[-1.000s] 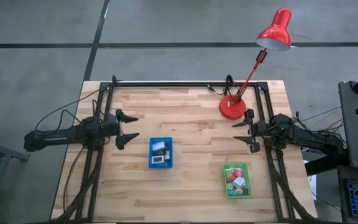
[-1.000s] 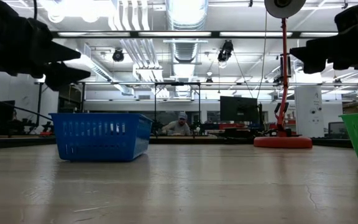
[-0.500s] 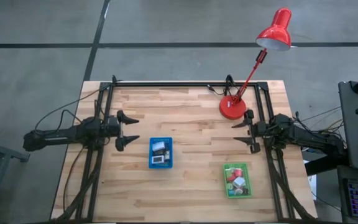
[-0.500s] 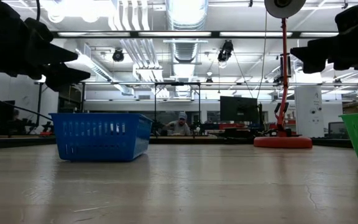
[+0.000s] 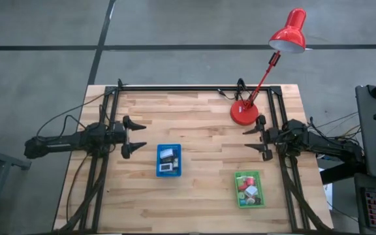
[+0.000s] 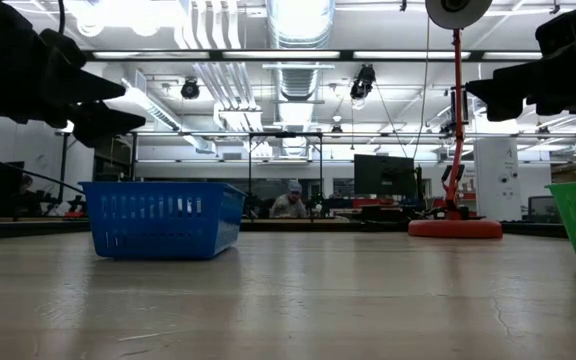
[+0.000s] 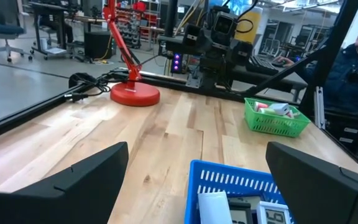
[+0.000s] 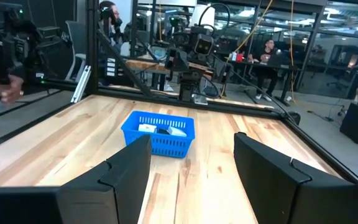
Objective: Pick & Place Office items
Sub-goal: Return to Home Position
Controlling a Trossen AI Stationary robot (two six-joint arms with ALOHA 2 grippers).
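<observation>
Hardly anything has been moved since a second ago: the left gripper [image 5: 142, 135] and the right gripper [image 5: 245, 138] are kept spread and empty at the table sides, so the sorting is judged finished.

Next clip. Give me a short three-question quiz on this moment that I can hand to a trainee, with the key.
1. True or false: the left gripper and the right gripper are both open and hold nothing.
2. Which holds a red item: the blue tray or the green tray?
3. The red lamp stands with its base nearest to: A) the left gripper, B) the right gripper, C) the blue tray.
Key: 1 true; 2 the green tray; 3 B.
</observation>
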